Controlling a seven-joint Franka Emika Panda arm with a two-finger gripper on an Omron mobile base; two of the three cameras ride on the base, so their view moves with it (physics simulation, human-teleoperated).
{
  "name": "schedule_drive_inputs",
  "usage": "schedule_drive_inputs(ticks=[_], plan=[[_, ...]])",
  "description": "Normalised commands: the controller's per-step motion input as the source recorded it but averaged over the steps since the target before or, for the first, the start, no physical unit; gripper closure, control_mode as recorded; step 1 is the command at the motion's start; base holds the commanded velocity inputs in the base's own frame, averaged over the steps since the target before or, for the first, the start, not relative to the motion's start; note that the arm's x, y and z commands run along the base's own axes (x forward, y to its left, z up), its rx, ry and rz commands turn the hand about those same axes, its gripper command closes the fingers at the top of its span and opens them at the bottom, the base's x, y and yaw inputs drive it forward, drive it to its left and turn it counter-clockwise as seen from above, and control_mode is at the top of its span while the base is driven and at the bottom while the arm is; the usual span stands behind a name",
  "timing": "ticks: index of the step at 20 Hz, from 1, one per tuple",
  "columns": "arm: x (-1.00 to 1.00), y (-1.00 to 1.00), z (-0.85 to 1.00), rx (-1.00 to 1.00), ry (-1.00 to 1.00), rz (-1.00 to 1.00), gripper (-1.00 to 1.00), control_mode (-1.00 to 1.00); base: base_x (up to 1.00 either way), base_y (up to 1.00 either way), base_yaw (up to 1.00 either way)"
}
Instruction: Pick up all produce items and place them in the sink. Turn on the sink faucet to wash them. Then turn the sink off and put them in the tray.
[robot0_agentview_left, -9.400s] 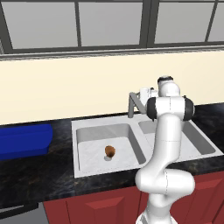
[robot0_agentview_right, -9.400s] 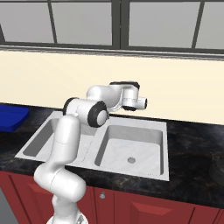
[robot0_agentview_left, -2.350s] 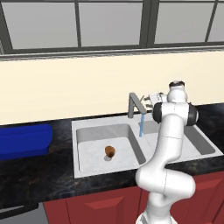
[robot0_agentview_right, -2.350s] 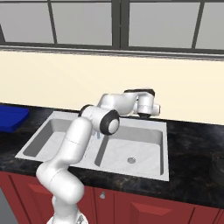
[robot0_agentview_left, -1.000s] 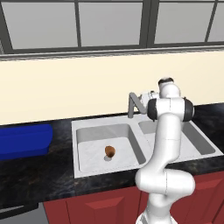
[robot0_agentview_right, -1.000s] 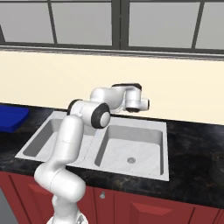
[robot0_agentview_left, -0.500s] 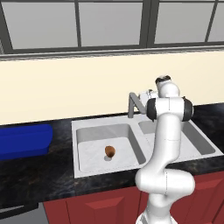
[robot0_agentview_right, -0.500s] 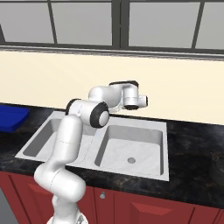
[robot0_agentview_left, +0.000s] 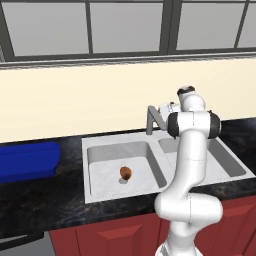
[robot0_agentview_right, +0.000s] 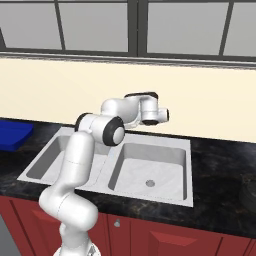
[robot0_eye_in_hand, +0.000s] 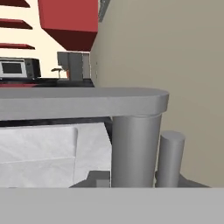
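Left base view: potato lies centre frame in the left basin of the sink; no water runs; blue tray at left on the tabletop.

Right base view: my end effector is at the faucet, grip undeterminable.

Hand view: faucet fills the centre. Traying remains.

The faucet stands at the back of the sink, between the two bowls; its post and flat spout are right in front of the hand; a small grey peg stands just beside the post; the wall is close behind; the left bowl is open from above, with a small brown potato on its floor.
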Motion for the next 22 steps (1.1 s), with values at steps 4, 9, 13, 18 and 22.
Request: schedule_drive_inputs(ticks=[4,9,13,18,22], plan=[[0.0,0.11,0.06,-0.07,-0.01,0.06,-1.0,-1.0,0.0,0.0,0.0],[0.0,0.0,0.17,-0.05,-0.01,0.07,-1.0,-1.0,0.0,0.0,0.0],[0.0,-0.12,0.26,-0.06,0.0,0.01,-1.0,-1.0,0.0,0.0,0.0],[0.0,-0.21,0.3,-0.06,-0.02,0.0,-1.0,-1.0,0.0,0.0,0.0],[-0.1,-0.24,0.35,-0.05,-0.03,0.0,-1.0,-1.0,0.0,0.0,0.0]])
